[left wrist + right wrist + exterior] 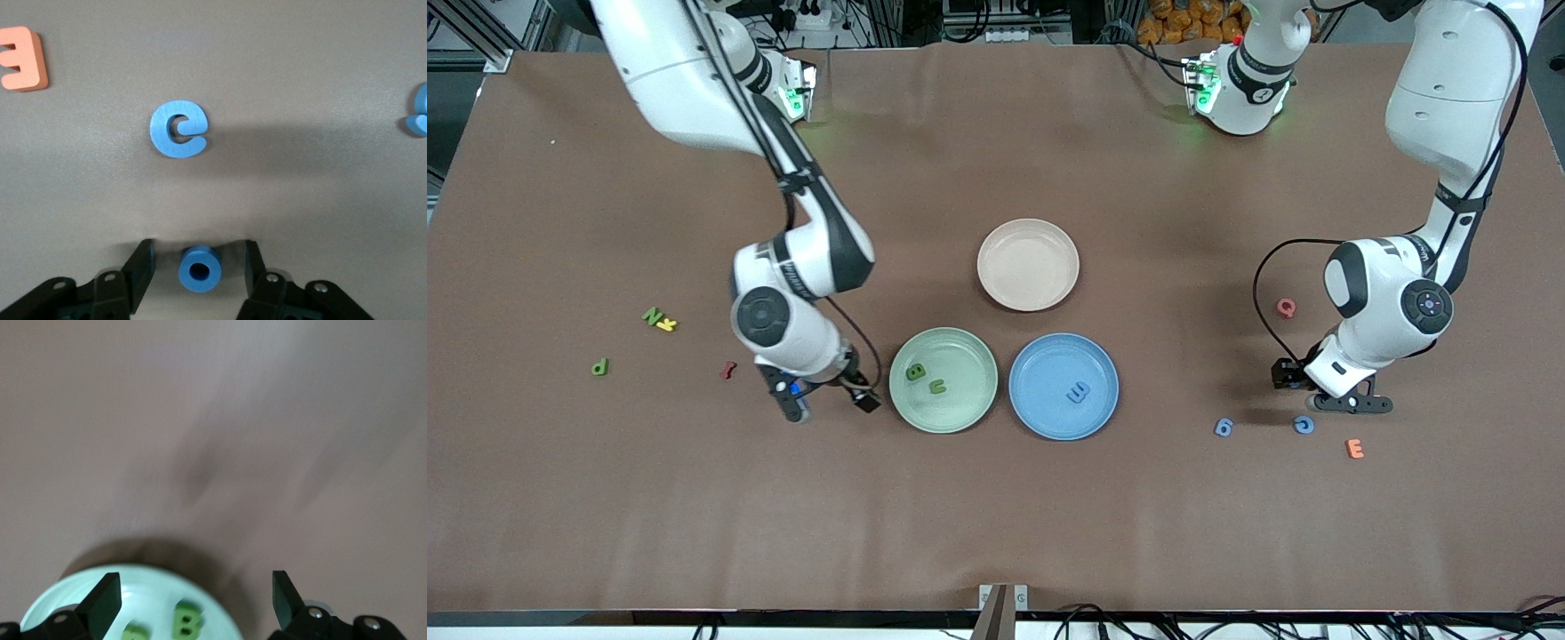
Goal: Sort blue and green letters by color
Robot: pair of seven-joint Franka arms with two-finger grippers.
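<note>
Between my left tool's (199, 263) half-spread fingers sits a blue letter (199, 269), untouched; next I pinch it. Over the green plate (971, 400), my right tool (829, 402) hangs spread, empty.

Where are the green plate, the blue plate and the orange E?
green plate (971, 354): front view, on a bare part of its inner floor.
blue plate (1040, 369): front view, on a bare part of its floor.
orange E (1354, 449): front view, on the letter's middle.
</note>
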